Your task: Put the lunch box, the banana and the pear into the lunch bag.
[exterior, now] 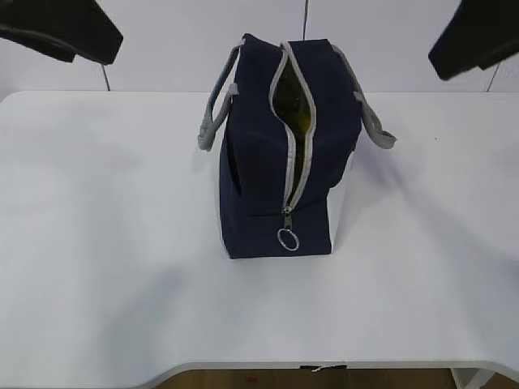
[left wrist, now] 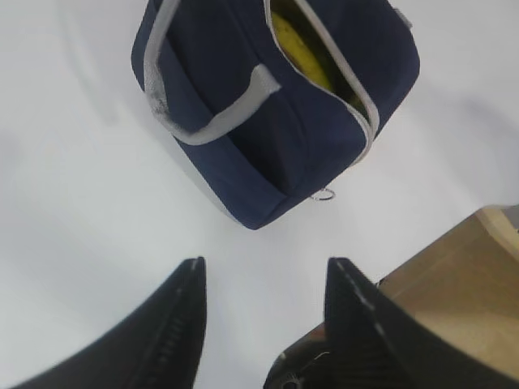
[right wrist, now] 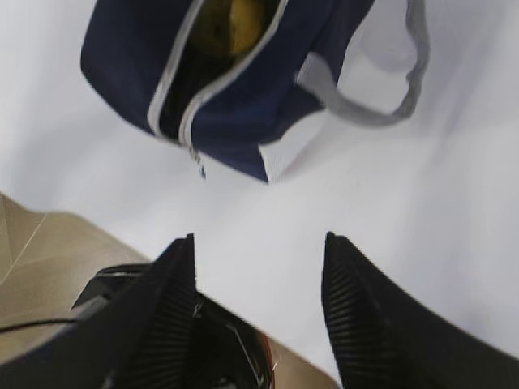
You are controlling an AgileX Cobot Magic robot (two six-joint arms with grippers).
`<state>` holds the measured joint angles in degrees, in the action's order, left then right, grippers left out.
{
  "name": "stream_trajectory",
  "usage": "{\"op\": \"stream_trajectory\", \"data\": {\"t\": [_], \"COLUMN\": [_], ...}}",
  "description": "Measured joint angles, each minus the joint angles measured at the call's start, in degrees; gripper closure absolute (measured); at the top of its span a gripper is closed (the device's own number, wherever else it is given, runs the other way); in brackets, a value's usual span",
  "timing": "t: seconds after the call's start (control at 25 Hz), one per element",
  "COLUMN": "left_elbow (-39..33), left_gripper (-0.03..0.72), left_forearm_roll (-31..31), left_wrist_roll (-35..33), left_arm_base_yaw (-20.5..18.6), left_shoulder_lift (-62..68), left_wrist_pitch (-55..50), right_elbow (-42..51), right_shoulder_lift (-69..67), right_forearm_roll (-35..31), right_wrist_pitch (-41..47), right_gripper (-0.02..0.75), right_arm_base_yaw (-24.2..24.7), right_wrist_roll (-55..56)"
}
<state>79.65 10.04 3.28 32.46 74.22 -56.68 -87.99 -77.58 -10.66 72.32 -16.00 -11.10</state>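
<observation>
Both my pincers, left (left wrist: 263,320) and right (right wrist: 258,304), hang released above the white worktop (exterior: 97,243); mid-frame, the unzipped lunch bag (exterior: 259,162) shows the banana (left wrist: 302,50).

Bright, even light; soft shadows

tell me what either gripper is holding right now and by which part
Nothing. The left gripper and right gripper both stand open and empty above the table, apart from the lunch bag.

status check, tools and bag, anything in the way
Both tools, left and right, open and empty above the table. Bag upright, unzipped, yellow fruit showing inside. Nothing in the way.
</observation>
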Motion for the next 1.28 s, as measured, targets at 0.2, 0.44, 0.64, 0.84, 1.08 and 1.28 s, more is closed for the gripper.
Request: {"op": "stream_trajectory", "data": {"t": [0.2, 0.44, 0.64, 0.84, 1.08, 1.28], "left_elbow": [-1.97, -11.62, -20.48, -28.03, -33.16, -33.65], "left_gripper": [0.349, 0.364, 0.367, 0.374, 0.407, 0.417], "left_forearm_roll": [0.0, 0.0, 2.45, 4.96, 5.45, 4.73], "left_wrist_roll": [-1.01, -1.14, -1.26, -1.36, -1.36, -1.36], "left_arm_base_yaw": [0.07, 0.07, 0.07, 0.07, 0.07, 0.07], "left_shoulder_lift": [-2.06, -8.92, -16.78, -25.17, -34.29, -35.39], "left_wrist_pitch": [-1.53, 0.45, 3.35, 7.59, 12.28, 12.22], "right_elbow": [8.16, 14.45, 19.02, 24.42, 29.65, 31.11], "right_shoulder_lift": [5.28, 9.53, 12.29, 16.12, 21.57, 22.49], "right_forearm_roll": [0.0, -0.76, -3.16, -6.85, -10.32, -10.91], "right_wrist_pitch": [0.0, 0.0, -0.12, -0.22, -4.01, -7.2], "right_gripper": [0.33, 0.33, 0.33, 0.33, 0.33, 0.33], "right_arm_base_yaw": [0.0, 0.0, 0.0, 0.0, 0.0, 0.0], "right_wrist_roll": [0.0, 0.0, -0.77, -3.94, -8.96, -10.54]}}
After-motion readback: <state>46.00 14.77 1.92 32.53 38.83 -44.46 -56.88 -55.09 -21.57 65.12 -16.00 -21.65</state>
